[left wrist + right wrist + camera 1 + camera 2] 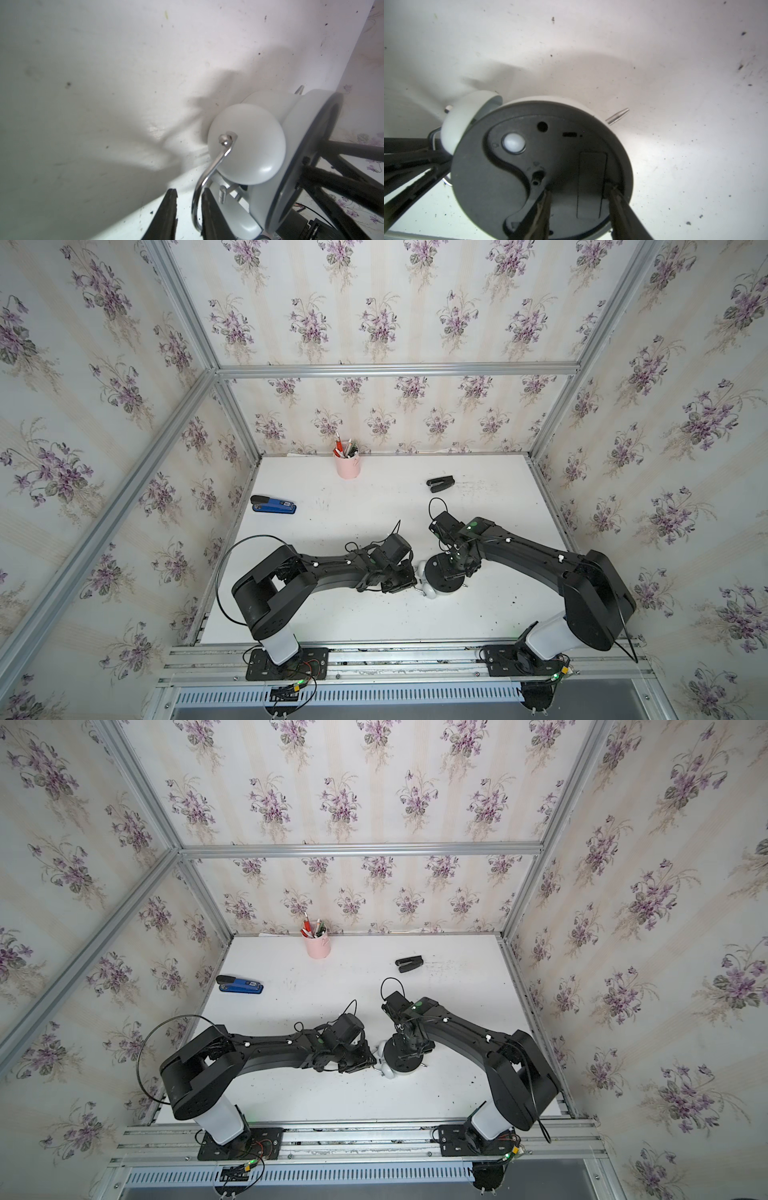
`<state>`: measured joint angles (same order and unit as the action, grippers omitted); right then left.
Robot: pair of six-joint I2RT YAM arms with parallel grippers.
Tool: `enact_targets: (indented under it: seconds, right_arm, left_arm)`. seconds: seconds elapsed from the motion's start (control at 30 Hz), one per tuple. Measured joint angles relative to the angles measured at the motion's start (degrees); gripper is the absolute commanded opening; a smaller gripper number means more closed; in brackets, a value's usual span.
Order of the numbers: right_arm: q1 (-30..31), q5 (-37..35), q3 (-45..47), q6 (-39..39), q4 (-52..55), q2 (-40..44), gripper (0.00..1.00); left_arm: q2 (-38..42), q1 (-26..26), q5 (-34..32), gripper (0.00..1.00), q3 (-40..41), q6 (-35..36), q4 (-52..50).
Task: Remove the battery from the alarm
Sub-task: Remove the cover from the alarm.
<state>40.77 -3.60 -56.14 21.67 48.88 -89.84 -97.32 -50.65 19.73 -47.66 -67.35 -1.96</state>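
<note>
The round white twin-bell alarm point(440, 572) point(550, 155) lies dial-down on the white desk point(374, 510), towards its front centre, between both arms. Its black circular back faces upward. The back carries a white domed button point(513, 143), a small recessed knob point(537, 176), a round hole, a short slot and a closed rectangular compartment cover point(591, 176). Two white bells point(245, 143), a chrome wire handle point(207, 172) and pointed metal feet point(617, 116) project from the case. Embossed marks beside the knob are too blurred to read. The right end effector point(578, 189) is released, with its fingertips resting on the back, either side of the cover. The left end effector point(188, 193) straddles the handle; whether it clamps the handle cannot be determined.
</note>
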Motion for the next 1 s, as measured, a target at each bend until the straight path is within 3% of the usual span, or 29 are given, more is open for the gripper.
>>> enact_targets:
  seconds: [0.4, 0.6, 0.77, 1.0]
  right_arm:
    - [-2.03, 1.42, 3.50, -0.59, -3.63, 3.52, 0.17]
    - [-2.69, 2.05, 5.09, -2.03, -14.99, 3.82, 0.10]
    - [-2.82, 2.05, 5.49, -2.86, -17.70, 3.98, 0.00]
    - [-3.02, 2.95, 6.73, -3.54, -19.17, 4.98, 0.00]
  left_arm:
    - [-0.48, 0.00, 0.17, 0.26, -0.63, 0.79, -0.13]
    - [-0.70, 0.04, -0.28, 0.26, -0.81, 0.96, -3.06]
    - [-0.70, 0.07, -0.35, 0.26, -0.96, 0.96, -3.48]
    - [-0.83, 0.07, -0.33, 0.26, -1.20, 1.05, -3.82]
